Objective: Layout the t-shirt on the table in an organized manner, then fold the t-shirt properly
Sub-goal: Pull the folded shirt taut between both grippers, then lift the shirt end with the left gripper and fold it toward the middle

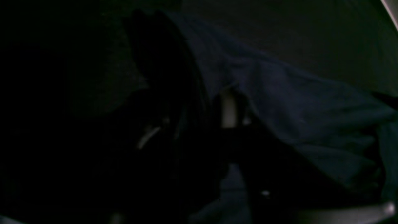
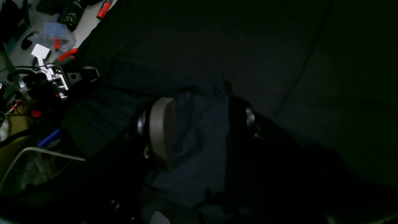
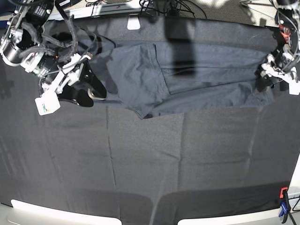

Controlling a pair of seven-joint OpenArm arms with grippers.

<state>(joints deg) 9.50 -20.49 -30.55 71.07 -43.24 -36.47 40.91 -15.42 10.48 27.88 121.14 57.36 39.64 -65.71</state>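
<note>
I see the t-shirt [image 3: 187, 79] stretched flat across the tabletop [image 3: 150, 164] at 12 o'clock. My right hand [image 2: 199, 124] hovers high above the fabric, fingers apart. Left hand [image 3: 268, 75] at shirt's 3 o'clock edge, grip unclear.

Blk-cloth table [image 3: 150, 164] w/ grey t-shirt [image 3: 187, 79] spread at far edge.

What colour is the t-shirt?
Dark charcoal grey, plain; the t-shirt shows best in the base view.
</note>
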